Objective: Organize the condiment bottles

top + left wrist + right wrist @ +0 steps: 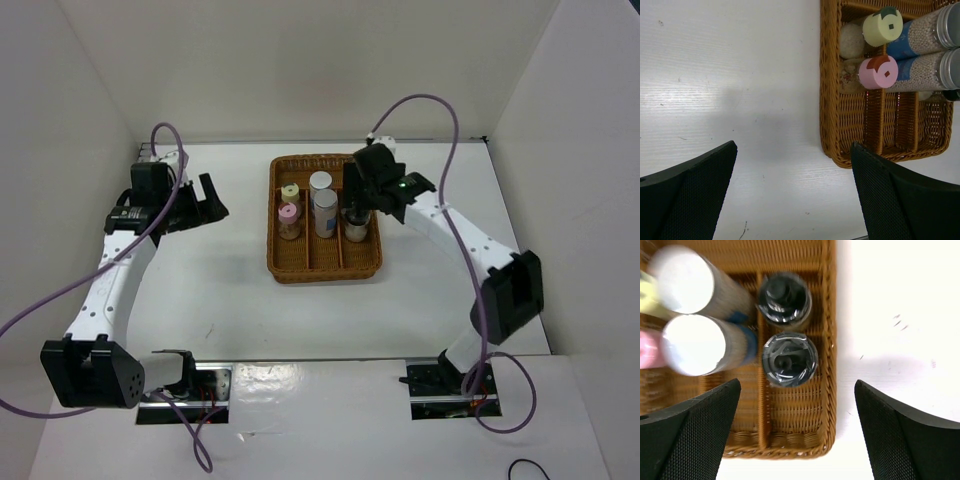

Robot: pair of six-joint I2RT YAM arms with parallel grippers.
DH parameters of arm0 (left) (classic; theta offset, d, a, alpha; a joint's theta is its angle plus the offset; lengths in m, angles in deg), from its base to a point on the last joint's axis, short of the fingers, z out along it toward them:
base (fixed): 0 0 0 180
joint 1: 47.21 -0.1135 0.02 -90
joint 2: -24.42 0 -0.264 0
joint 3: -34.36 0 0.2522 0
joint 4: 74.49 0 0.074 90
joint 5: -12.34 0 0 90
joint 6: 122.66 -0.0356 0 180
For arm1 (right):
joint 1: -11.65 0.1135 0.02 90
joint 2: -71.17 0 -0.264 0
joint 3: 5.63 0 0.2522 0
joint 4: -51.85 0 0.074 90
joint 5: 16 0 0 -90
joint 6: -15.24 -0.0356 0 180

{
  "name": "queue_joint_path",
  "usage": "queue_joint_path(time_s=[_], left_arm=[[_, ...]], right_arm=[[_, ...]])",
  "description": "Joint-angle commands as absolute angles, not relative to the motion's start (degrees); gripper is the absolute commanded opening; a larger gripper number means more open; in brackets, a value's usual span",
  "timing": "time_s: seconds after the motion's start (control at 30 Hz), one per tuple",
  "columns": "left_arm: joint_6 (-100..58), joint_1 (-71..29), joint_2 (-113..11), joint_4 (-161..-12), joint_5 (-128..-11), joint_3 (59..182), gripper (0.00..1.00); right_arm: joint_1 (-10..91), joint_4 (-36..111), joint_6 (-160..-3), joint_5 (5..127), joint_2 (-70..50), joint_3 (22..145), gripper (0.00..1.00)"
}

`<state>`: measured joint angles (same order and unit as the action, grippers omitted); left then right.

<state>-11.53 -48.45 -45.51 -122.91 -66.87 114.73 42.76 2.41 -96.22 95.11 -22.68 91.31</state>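
step: last one, I think; all six bottles (320, 182) sit in tray (325, 272) | right pincer (797, 382): wide open, empty, above two black-cap bottles (790, 359) | left pincer (793, 145): wide open, empty | next: lift straight up, no bumping

Both agape, seemingly facing downward: left pincer (794, 146), right pincer (797, 383).

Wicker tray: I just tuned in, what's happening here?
All six condiment bottles stand in the wicker tray, paired by lane: yellow and pink, two white-topped, two black. The right gripper hangs open over the black pair, holding nothing. The left gripper is open over the table beside the tray.
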Motion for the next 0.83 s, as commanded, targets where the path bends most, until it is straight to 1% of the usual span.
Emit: queue_joint_path(time_s=[0.0, 0.13, 0.27, 0.37, 0.5, 0.8], left_arm=[[-12.9, -48.8, -46.3, -120.9, -64.2, 118.3, 1.0], [-13.4, -48.8, -46.9, -120.4, -61.9, 119.5, 1.0], [-14.0, -48.8, -47.5, -120.4, -61.4, 119.5, 1.0], [-13.4, -48.8, -48.0, -119.6, -60.1, 118.3, 1.0], [-12.0, -48.8, -48.0, -117.3, -58.9, 115.6, 1.0], [-11.4, -48.8, -50.5, -116.2, -59.6, 116.7, 1.0]], right_arm=[[42.0, 2.0, -97.7, 98.9, -13.1, 93.6, 0.99], [42.0, 5.3, -97.7, 101.0, -7.0, 88.1, 0.99], [39.4, 7.1, -98.3, 102.3, -2.6, 82.8, 0.99], [36.0, 8.3, -98.3, 101.4, 0.5, 78.3, 0.99], [34.9, 10.9, -97.7, 100.0, 5.5, 74.4, 0.99], [33.9, 9.9, -97.7, 99.5, 6.0, 72.7, 0.99]])
